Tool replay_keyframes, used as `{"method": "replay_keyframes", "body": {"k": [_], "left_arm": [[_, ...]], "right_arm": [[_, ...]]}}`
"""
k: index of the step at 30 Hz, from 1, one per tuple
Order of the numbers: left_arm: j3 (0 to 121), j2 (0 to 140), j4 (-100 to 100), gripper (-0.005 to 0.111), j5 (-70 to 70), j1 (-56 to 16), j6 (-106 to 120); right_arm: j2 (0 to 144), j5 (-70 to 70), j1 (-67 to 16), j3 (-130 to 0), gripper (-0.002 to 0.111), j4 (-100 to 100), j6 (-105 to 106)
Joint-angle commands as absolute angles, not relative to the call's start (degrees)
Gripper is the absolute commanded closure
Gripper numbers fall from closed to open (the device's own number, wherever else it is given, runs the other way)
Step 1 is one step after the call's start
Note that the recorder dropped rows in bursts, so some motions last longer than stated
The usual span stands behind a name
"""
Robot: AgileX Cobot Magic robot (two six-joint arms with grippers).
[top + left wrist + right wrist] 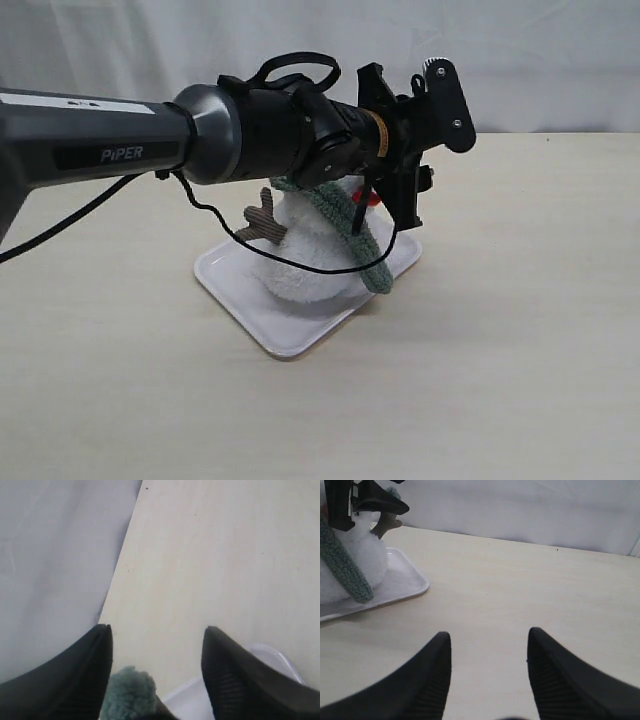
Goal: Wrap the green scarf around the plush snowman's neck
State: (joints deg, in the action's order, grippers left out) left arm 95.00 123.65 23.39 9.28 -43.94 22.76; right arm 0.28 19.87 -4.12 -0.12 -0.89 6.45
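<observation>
The plush snowman point(300, 265) sits upright on a white tray point(290, 335). My left arm hides its head and neck. The green scarf point(345, 215) runs slantwise from its upper body down its front, and one end hangs near the tray's rim. My left gripper point(385, 210) hovers at the snowman's head, fingers pointing more sideways than down. In the left wrist view the left gripper point(157, 627) is open; a fuzzy bit of green scarf point(130, 690) lies low between its fingers, ungripped. My right gripper point(489, 631) is open over bare table, well away from the snowman point(367, 555) and the scarf point(345, 567).
A brown twig arm point(262, 222) sticks out from the snowman's side. The left arm's black cable point(300, 265) loops in front of the snowman. A pale wall or curtain point(540, 60) closes off the table's far edge. The tray point(405, 577) lies off to one side of the right gripper.
</observation>
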Motion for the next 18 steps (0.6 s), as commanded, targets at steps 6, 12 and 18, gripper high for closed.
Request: {"method": "replay_keyframes", "body": {"k": [6,12,18], "left_arm": [[97.4,123.6,28.5,0.054,15.4,-41.9,22.3],[97.4,124.4,28.2,0.054,17.6,-41.3,22.3],[97.4,125.0,28.2,0.077,16.4,-41.4,22.3]], "right_arm": [[0.0,19.6,-4.0,0.0,0.062,-0.8,6.4],[0.0,19.6,-4.0,0.0,0.062,-0.8,6.4],[0.0,19.6,-4.0,0.0,0.062,-0.8,6.4]]}}
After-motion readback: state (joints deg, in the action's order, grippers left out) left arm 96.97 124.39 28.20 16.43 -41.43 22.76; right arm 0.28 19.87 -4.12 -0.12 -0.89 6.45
